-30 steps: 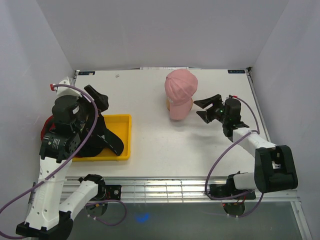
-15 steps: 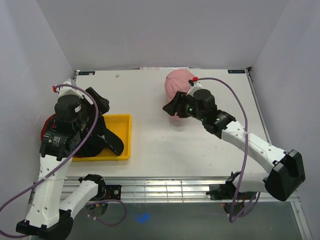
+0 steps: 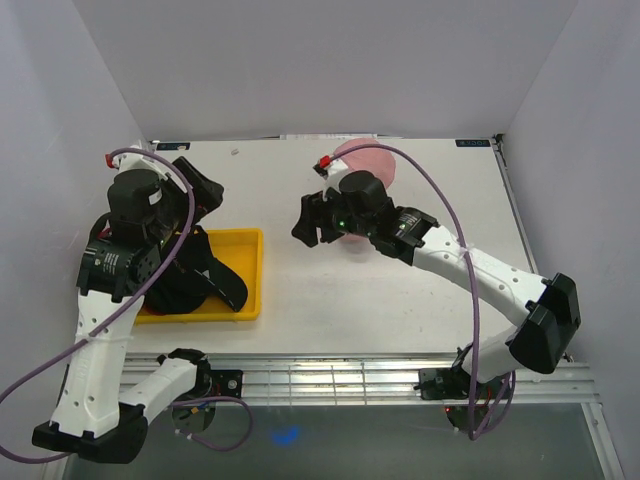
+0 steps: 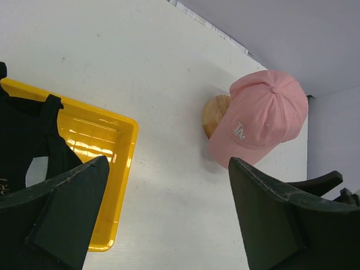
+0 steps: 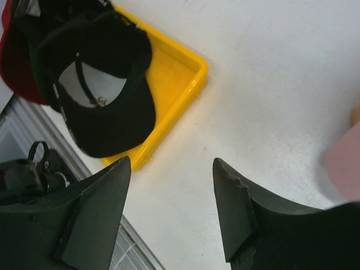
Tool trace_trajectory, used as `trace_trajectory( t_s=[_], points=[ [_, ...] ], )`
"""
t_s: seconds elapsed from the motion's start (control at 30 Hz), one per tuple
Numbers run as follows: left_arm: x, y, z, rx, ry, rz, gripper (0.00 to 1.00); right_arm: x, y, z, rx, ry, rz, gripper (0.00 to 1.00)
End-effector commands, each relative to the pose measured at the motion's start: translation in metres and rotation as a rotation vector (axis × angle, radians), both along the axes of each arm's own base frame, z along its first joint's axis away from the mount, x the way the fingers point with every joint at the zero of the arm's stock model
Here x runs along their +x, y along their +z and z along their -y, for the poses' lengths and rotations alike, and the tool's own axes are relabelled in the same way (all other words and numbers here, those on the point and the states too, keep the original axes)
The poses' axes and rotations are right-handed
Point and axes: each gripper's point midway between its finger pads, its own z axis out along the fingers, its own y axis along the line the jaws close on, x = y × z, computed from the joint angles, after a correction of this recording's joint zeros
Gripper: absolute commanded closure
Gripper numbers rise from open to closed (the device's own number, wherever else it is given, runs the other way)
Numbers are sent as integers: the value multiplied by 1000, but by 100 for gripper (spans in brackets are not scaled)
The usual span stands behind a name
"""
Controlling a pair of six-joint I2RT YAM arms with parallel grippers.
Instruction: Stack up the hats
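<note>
Top external, pink fabric baseball cap (image 3: pixel 372 162): far centre of the table, mostly hidden behind the right arm's wrist.
Left wrist, same cap: white "LA" on the front, crown up, sits on the round-topped wooden stand (image 4: pixel 216 112), brim toward the near-left.
Black fabric baseball cap (image 5: pixel 112 121): upside down in the tray, pale lining and strap showing, brim lying over the tray's near rim.
Other dark caps: piled under and behind that one at the tray's left end. How many, and what colour, cannot tell.
Red fabric cap (image 5: pixel 14 62): at the outer left of the pile, mostly covered by the dark caps. In the tray or just outside it, cannot tell.
Yellow plastic tray (image 3: pixel 245 262): left side of the table, well apart from the stand. Its right end is bare.
Right gripper (image 5: pixel 170 163): fingers spread, nothing between them. Hangs above bare table between the stand and the tray, pointing toward the tray.
Left gripper (image 4: pixel 169 163): fingers spread wide, nothing between them. Raised above the far end of the tray, touching no cap.
White table (image 3: pixel 300 300): carries the tray and the stand.
</note>
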Motion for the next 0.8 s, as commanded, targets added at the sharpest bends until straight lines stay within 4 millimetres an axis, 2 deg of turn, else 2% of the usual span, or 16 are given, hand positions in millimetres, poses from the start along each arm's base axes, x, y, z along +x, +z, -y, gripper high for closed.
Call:
trace_trajectory(
  t_s=[0.0, 0.07, 0.17, 0.2, 0.23, 0.3, 0.33, 0.37, 0.4, 0.43, 0.5, 0.53, 0.6, 0.63, 0.77],
  points=[
    [-7, 29, 6, -52, -21, 59, 2, -12, -4, -6, -74, 63, 47, 34],
    [-7, 30, 7, -55, -25, 55, 2, -11, 1, -4, -76, 58, 68, 34],
    [-8, 28, 8, -50, -37, 49, 2, 20, 19, 16, -119, -90, 136, 32],
    [-8, 27, 8, -45, -40, 45, 2, 31, 17, 28, -154, -146, 135, 32],
    [-9, 25, 7, -36, -42, 43, 2, 49, 29, 42, -146, -211, 148, 32],
    [-11, 24, 7, -25, -49, 40, 2, 68, 34, 60, -131, -279, 135, 30],
    [-12, 25, 6, -13, -51, 45, 2, 85, 37, 80, -119, -340, 123, 28],
    [-13, 25, 6, -8, -53, 48, 2, 93, 41, 88, -100, -371, 111, 27],
    [-13, 25, 5, -3, -52, 49, 2, 100, 41, 98, -104, -408, 101, 25],
    [-13, 24, 4, 2, -54, 48, 2, 112, 37, 117, -113, -459, 81, 21],
    [-13, 19, 7, 0, -66, 49, 2, 122, 25, 127, -82, -464, 13, 19],
    [-12, 21, 10, -7, -81, 63, 2, 136, 22, 146, -60, -502, -12, 19],
    [-11, 18, 13, -15, -96, 65, 2, 141, 12, 147, -2, -472, -68, 19],
    [-9, 12, 15, -16, -103, 55, 2, 149, 11, 158, 21, -485, -73, 18],
    [-7, 6, 21, -27, -132, 55, 2, 167, 2, 160, 60, -472, -101, 13]
  ],
)
